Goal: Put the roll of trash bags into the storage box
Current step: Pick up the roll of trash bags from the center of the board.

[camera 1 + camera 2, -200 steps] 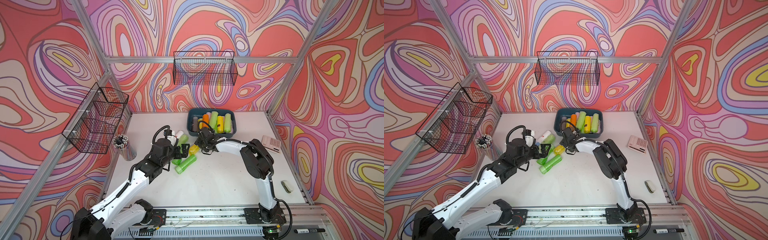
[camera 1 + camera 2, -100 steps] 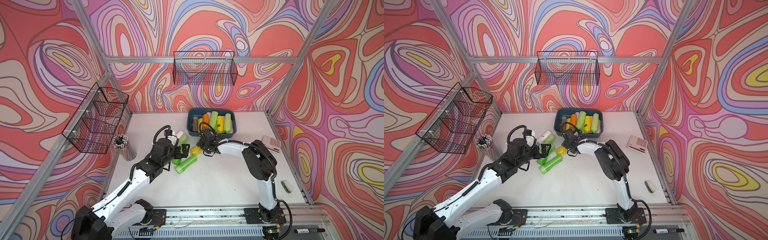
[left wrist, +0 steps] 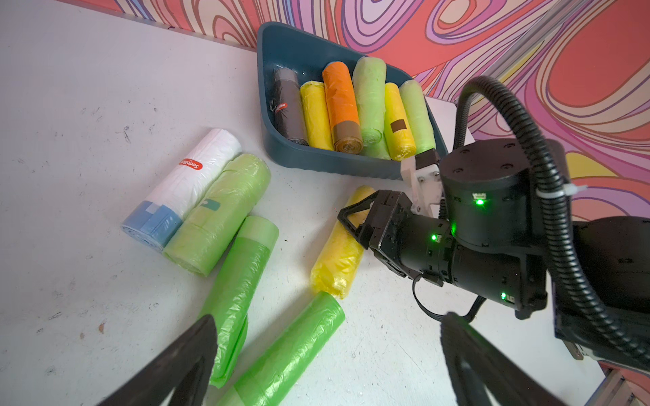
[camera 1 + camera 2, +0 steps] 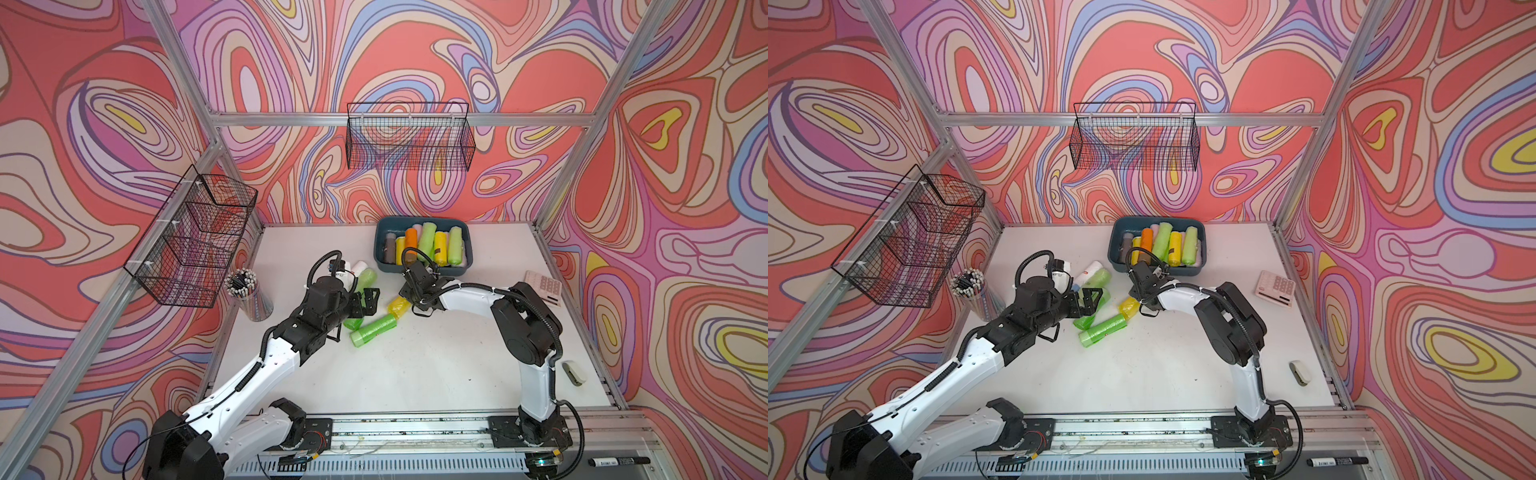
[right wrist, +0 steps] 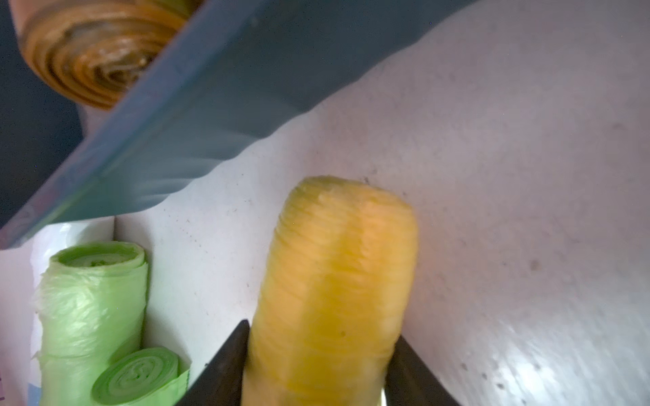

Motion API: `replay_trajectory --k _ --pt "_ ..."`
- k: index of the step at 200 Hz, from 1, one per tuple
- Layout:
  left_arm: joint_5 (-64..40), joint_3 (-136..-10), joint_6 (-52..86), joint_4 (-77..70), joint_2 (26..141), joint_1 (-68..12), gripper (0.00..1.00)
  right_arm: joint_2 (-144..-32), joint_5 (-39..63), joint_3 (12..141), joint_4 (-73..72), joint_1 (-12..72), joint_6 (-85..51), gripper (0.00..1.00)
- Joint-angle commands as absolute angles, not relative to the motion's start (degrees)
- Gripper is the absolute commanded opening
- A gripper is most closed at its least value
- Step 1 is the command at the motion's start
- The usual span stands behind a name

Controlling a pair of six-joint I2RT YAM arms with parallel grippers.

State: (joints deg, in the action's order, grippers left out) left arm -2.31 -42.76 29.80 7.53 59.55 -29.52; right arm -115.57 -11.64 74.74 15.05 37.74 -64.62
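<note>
storage box (image 3: 327,163): dark teal-blue. inside it: a grey-brown roll (image 3: 288,109), an orange roll (image 3: 339,95) with a brown band, boxed yellow rolls (image 3: 316,116) and boxed pale green rolls (image 3: 369,91). just outside the box: yellow roll (image 3: 339,253), plain; two bright green rolls (image 3: 239,281); a pale green roll (image 3: 221,211); a white roll (image 3: 197,168) with blue end and red label. table (image 4: 415,374): white. walls (image 4: 415,50) behind the box: coral, lilac, blue and yellow swirls.

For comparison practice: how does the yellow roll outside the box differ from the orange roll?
The yellow roll lies outside the storage box, the orange roll inside it. The right gripper clamps the yellow roll; no gripper touches the orange roll. The orange roll wears a brown band; the yellow roll shows none. Both lie flat.
</note>
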Motion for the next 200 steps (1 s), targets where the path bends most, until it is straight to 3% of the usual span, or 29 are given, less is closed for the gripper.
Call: replay_trajectory --k 1,130,200 --pt "-1.88 -43.33 29.73 7.95 59.98 -29.11 1.00 -114.58 -14.31 72.50 20.93 37.89 -64.23 0.57" --pt "-1.89 -43.68 29.65 8.07 60.12 -29.09 1.00 -116.20 -15.04 72.86 24.79 37.91 -60.29 0.64" --pt "-2.07 -43.68 29.81 7.92 60.47 -29.09 1.00 -114.08 -15.75 71.86 24.22 37.97 -59.81 0.43"
